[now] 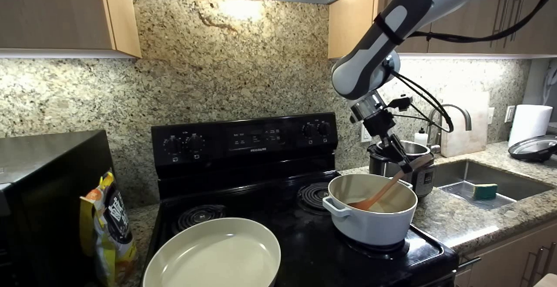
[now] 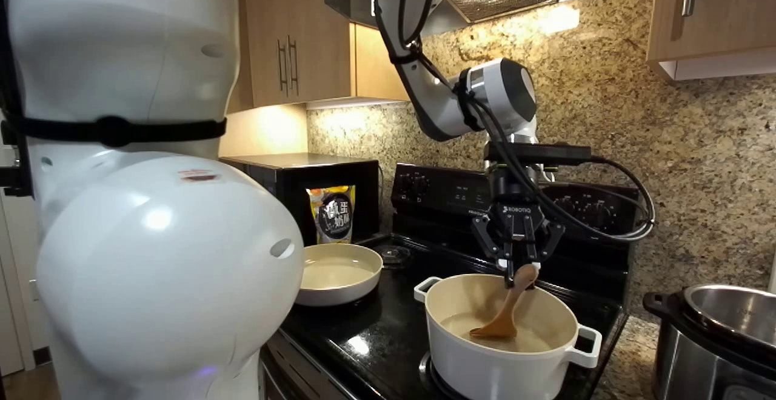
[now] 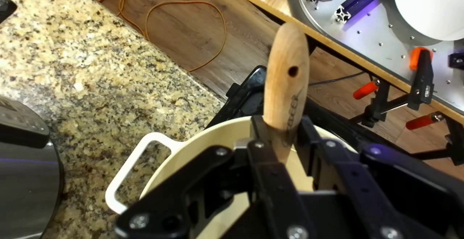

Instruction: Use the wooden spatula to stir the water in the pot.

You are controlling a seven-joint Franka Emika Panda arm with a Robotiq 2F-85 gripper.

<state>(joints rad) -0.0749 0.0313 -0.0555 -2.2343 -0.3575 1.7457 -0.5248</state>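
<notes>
In both exterior views the white pot (image 1: 374,228) (image 2: 485,373) stands on a front burner of the black stove. My gripper (image 1: 407,165) (image 2: 520,280) (image 3: 281,123) hangs above its rim, its fingers shut on the upper handle of the wooden spatula (image 1: 385,189) (image 2: 502,322) (image 3: 286,76). The spatula slants down into the pot, and its broad end rests low inside, in the shallow water (image 2: 533,338). How deep the blade's tip sits is hard to tell. From the wrist view, the rounded handle end with its hole sticks out past the fingertips; the blade is hidden there.
Beside the pot on the counter is the steel cooker (image 1: 424,180) (image 2: 685,357) (image 3: 29,181). A large cream pan (image 1: 213,256) (image 2: 342,296) occupies the stove's other side, near a snack bag (image 1: 115,221) (image 2: 333,215). Past the cooker lies the sink (image 1: 528,185).
</notes>
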